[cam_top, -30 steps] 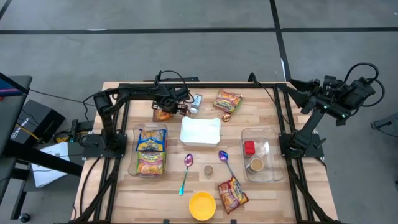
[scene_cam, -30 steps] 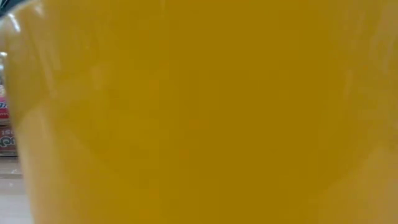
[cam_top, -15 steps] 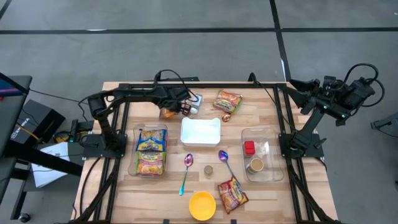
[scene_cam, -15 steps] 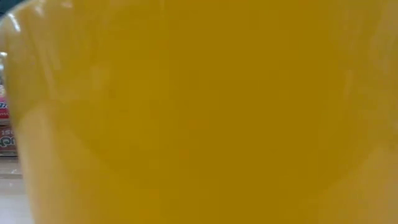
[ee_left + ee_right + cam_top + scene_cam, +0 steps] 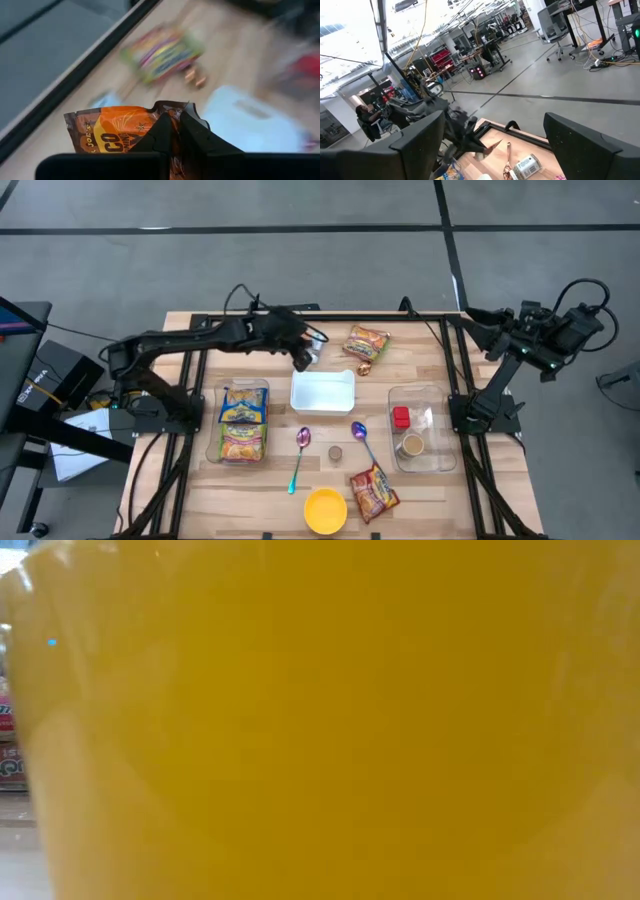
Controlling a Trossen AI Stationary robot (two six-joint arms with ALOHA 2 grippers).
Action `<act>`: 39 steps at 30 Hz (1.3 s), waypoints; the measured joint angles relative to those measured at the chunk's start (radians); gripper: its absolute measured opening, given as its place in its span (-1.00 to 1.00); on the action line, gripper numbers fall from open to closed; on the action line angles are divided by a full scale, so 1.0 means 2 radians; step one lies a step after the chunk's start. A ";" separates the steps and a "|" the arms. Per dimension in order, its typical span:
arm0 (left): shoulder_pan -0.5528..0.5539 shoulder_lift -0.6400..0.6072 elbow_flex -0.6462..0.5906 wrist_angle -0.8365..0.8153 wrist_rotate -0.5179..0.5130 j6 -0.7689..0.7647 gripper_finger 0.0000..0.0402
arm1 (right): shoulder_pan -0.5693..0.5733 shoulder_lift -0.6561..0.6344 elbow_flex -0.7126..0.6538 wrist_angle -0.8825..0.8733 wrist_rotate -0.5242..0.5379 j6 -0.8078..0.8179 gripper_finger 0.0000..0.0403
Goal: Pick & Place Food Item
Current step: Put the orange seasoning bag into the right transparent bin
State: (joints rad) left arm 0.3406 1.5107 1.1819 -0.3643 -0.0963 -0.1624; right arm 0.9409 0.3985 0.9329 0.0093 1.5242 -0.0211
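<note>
high view, table edges: wooden table (image 5: 200,500) ringed by a black frame; items are spread over the middle and the near edge.
high view, open room: bare wood shows between the white tray (image 5: 322,391) and the clear bin (image 5: 437,458), and along the far edge left of the arm.
high view, left gripper (image 5: 300,358): up over the far side, just beyond the tray's far left corner, beside a small can (image 5: 314,344).
high view, right gripper (image 5: 480,320): parked off the table's far right corner, well apart from everything.
low view: a yellow bowl (image 5: 320,730) fills nearly the whole picture; nothing of the arms shows.
left wrist view, pincer: fingers (image 5: 190,137) pressed together on the top edge of the orange snack packet (image 5: 115,135), which hangs clear above the table.
left wrist view, below: the tray and a colourful noodle pack (image 5: 162,52) lie blurred underneath.
right wrist view, pincer: its fingers (image 5: 580,137) stand wide apart, holding nothing.
</note>
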 joint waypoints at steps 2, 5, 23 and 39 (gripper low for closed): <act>0.000 -0.014 0.000 0.024 0.030 0.003 -0.95 | 0.000 0.000 0.000 0.000 0.000 0.003 0.66; 0.001 -0.031 0.000 0.070 0.075 0.004 -0.95 | 0.000 0.000 0.000 0.000 0.000 0.003 0.66; -0.007 -0.033 0.000 0.419 0.414 -0.107 -0.95 | 0.000 0.000 0.000 -0.001 -0.004 -0.001 0.66; -0.038 -0.033 0.000 0.686 0.484 -0.213 -0.95 | 0.000 0.007 -0.003 -0.002 -0.057 0.002 0.66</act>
State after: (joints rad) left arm 0.2650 1.4445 1.1820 1.0076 0.8722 -0.5881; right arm 0.9409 0.4116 0.9272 0.0046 1.4108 -0.0177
